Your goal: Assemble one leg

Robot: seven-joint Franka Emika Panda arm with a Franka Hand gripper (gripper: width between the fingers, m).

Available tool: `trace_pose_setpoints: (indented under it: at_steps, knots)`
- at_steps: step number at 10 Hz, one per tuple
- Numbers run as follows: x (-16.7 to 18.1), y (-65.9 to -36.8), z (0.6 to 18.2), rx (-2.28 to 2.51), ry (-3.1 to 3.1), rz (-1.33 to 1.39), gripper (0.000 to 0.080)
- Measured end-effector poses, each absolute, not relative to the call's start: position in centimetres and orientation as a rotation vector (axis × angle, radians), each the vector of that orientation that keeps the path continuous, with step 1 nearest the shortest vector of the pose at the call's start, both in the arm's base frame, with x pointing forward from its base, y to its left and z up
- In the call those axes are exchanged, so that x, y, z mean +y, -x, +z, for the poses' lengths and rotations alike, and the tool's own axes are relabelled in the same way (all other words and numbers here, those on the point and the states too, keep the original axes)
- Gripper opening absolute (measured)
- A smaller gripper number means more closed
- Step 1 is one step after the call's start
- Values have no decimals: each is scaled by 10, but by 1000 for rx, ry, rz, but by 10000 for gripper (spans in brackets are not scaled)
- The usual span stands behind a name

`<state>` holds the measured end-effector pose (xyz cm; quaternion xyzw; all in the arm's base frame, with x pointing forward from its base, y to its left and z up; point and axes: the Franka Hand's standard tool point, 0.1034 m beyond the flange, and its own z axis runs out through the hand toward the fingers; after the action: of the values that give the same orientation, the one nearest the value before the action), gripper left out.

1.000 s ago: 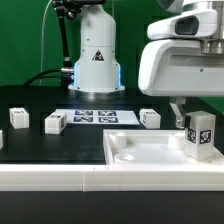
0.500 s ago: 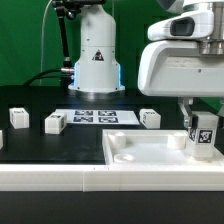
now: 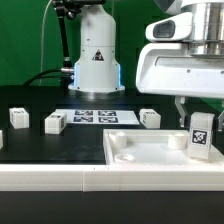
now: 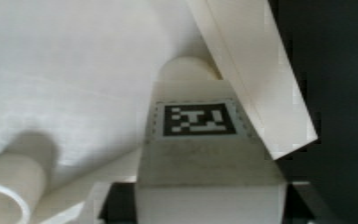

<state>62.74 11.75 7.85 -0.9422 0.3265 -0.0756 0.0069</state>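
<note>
My gripper (image 3: 200, 122) is shut on the leg (image 3: 201, 136), a small white post with a black-and-white tag on its face. It holds the leg nearly upright over the right end of the large flat white panel (image 3: 145, 152), low against it. In the wrist view the leg (image 4: 202, 150) fills the middle between my dark fingers (image 4: 293, 203), and my gripper (image 4: 202, 206) is closed on its sides. The panel's surface (image 4: 69, 80) lies behind the leg. Whether the leg's foot touches the panel is hidden.
Four more tagged white legs stand on the black table: three at the exterior view's left (image 3: 18, 117) (image 3: 54, 122) and one near the middle (image 3: 149, 118). The marker board (image 3: 95, 117) lies behind them. The robot base (image 3: 95, 60) stands at the back.
The leg has turned in place with the gripper, from showing two faces, through a tilt, to nearly upright with its tag facing the exterior camera. It stays over the panel's right end.
</note>
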Motion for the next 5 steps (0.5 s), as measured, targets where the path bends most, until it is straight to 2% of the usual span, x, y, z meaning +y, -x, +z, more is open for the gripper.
trace_pose_setpoints:
  at_steps: [3,5]
  knots:
    - [116,-625,78,1507,2717,-216,292]
    - [114,-624,78,1638,2621,-197,292]
